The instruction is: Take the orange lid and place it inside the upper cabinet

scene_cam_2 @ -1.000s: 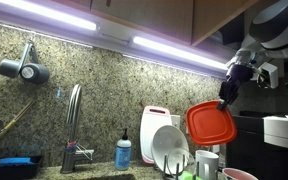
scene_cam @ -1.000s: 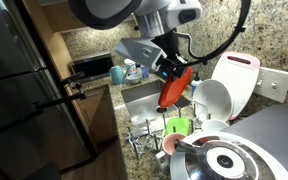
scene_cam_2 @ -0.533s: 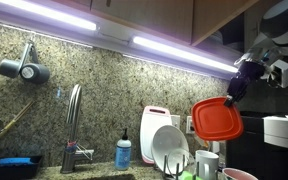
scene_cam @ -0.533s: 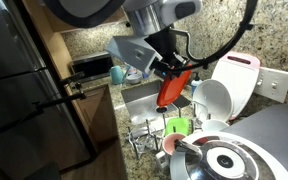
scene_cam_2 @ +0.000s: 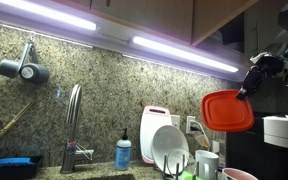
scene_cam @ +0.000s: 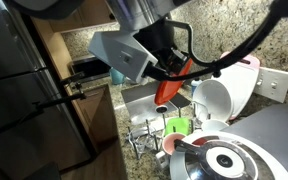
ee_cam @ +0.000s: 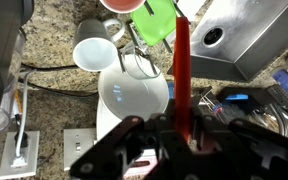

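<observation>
While the gripper clamps 1 edge of the orange lid, lid upright in mid-air, above the white plates, below the upper cabinet, not touching it

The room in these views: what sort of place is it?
Most likely a home kitchen. A faucet stands before a granite wall, white plates stand on edge near the steel sink, and a dark fridge is close by.
</observation>
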